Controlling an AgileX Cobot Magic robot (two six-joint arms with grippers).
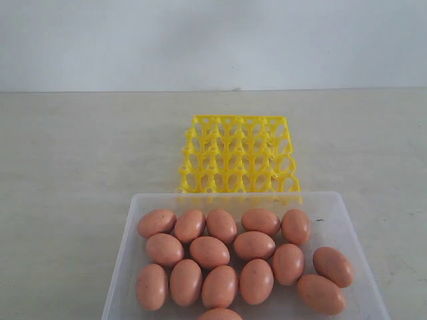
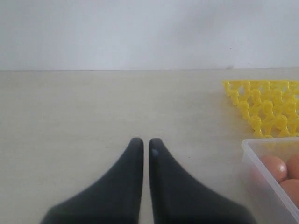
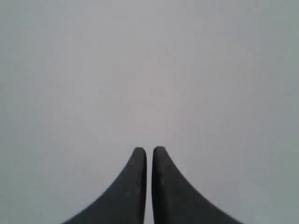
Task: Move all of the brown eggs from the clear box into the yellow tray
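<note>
Currently sixteen brown eggs [image 1: 209, 252] lie clustered in the clear box [image 1: 330, 223] at the lower centre of the exterior frame. Just beyond the box's upper rim, the yellow tray [image 1: 237, 157] sits mid-frame on the pale tabletop [image 1: 80, 147]. The left end effector [image 2: 145, 144] has its fingers drawn together, gripping nothing. The right end effector [image 3: 149, 151] is likewise closed, against a plain grey backdrop.

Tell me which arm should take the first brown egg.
Probably right, though the left hand, shut, has the frosted clear plastic box of brown oval eggs and the yellow lattice egg tray in its camera's view. The right hand, also shut, faces only a blank grey surface.
</note>
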